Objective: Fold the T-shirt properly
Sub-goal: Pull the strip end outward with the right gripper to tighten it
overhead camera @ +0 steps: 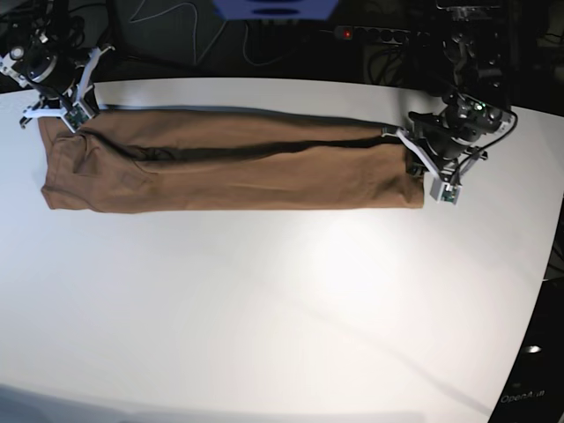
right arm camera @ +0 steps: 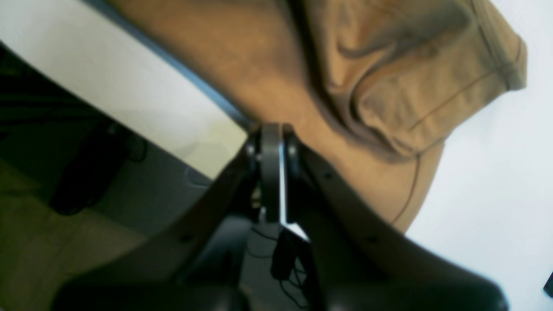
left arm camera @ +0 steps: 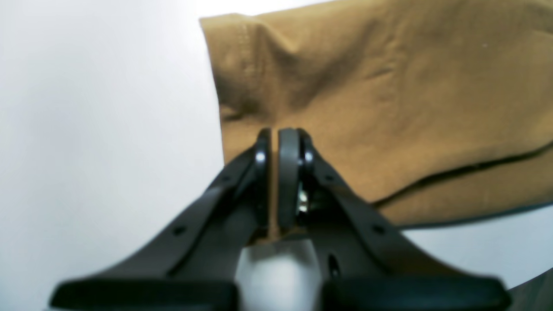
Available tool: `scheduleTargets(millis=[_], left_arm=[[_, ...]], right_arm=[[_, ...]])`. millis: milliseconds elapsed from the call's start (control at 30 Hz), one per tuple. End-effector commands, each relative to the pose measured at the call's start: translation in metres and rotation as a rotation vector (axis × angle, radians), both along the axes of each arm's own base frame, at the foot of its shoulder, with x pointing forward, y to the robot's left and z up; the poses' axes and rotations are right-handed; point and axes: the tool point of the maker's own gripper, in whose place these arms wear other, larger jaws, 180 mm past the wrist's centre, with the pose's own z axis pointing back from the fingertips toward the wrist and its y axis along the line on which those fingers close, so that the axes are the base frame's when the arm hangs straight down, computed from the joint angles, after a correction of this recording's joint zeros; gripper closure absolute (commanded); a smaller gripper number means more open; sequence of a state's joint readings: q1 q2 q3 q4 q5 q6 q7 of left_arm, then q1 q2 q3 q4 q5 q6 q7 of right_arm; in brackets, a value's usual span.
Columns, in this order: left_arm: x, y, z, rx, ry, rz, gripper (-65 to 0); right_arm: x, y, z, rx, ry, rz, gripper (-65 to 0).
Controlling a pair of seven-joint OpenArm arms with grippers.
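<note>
T-shirt (overhead camera: 229, 167) stretched along the table's (overhead camera: 282, 308) far edge (loads of bare room nearer), tan, creased, left gripper (left arm camera: 274, 134) and right gripper (right arm camera: 272, 129) each shut and empty above an end

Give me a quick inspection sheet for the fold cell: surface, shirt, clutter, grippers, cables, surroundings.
Surface: white table, bare in front of the garment.
Job's things: T-shirt lies as a long narrow band along the far side of the table, a dark fold line running its length; a sleeve bunches at the end by the right arm.
Clutter: nothing seen on the table.
Grippers: left gripper shut and empty above the T-shirt, cloth showing between the pads; right gripper shut and empty at the other end, above the shirt's edge by the table's rim.
Cables: loose cables and a power strip behind the table, off the work surface.
Surroundings: dark floor and equipment beyond the far edge; details unclear.
</note>
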State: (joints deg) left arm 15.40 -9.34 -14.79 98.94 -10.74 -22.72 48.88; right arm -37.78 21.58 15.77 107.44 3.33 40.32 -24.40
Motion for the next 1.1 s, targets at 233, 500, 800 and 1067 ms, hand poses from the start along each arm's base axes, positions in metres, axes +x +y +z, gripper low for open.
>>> scheduleTargets(millis=[233, 500, 800, 1067], left_arm=[[0.005, 0.000, 0.008, -0.005, -0.034, -0.006, -2.6], [0.004, 0.000, 0.007, -0.006, -0.030, -0.004, -2.6], [0.003, 0.000, 0.006, -0.003, -0.027, -0.003, -2.6], [0.004, 0.000, 0.009, 0.000, -0.032, -0.005, -2.6]], right_arm=[[0.050, -0.028, 0.030, -0.150, -0.133, 0.014, 0.0], [0.095, -0.034, 0.048, -0.211, -0.184, -0.025, 0.0], [0.123, -0.034, 0.062, -0.217, -0.220, -0.090, 0.0], [0.120, -0.015, 0.035, -0.159, -0.162, -0.075, 0.0]])
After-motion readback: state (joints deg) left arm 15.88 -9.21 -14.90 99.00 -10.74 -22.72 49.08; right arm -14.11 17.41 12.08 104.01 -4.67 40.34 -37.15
